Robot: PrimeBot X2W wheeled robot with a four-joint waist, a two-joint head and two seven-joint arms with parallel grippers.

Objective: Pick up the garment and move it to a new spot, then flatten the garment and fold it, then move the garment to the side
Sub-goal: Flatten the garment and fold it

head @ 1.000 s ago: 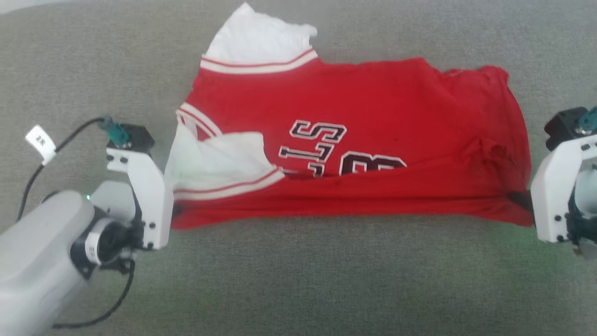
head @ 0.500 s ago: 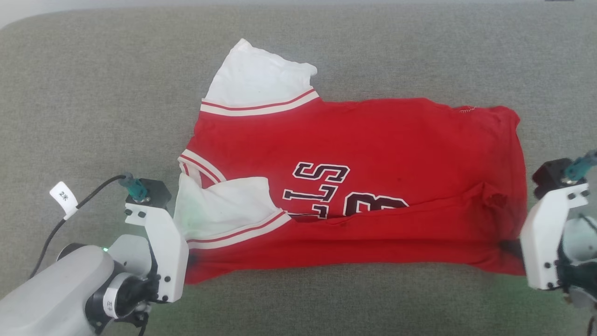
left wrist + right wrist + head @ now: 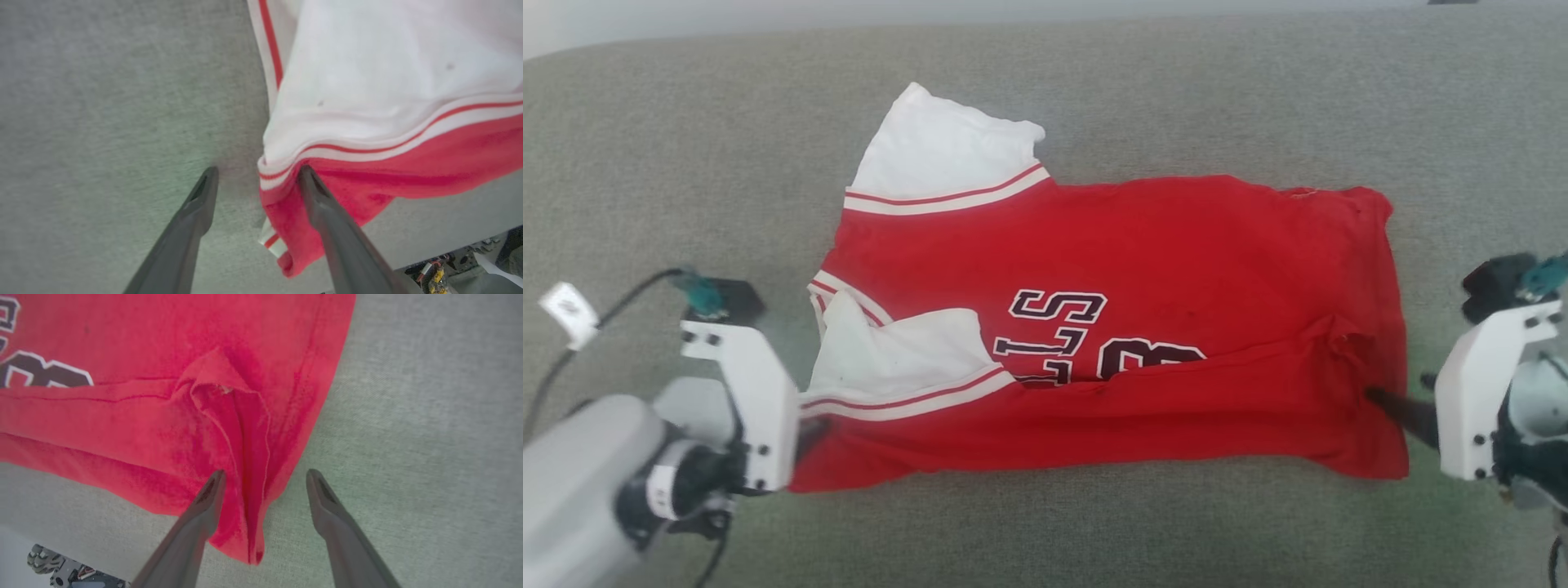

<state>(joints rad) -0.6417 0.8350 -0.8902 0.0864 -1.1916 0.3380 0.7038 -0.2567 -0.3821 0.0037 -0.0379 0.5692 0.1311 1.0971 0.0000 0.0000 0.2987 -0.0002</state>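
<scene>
Found garment lying rumpled on grey table, long axis left-to-right, sleeve end toward left pincer, hem end toward right pincer. Noted both pincers wide, gripping nothing, each at a near corner: left straddling the cloth edge, right straddling a raised crease. Judged each arm equally near its own corner. Saw bare table beyond and on both flanks; table edge close on near side.

Red garment with white striped-trim sleeves, lying sideways on grey surface, near edge folded over, dark lettering seemingly half covered
</scene>
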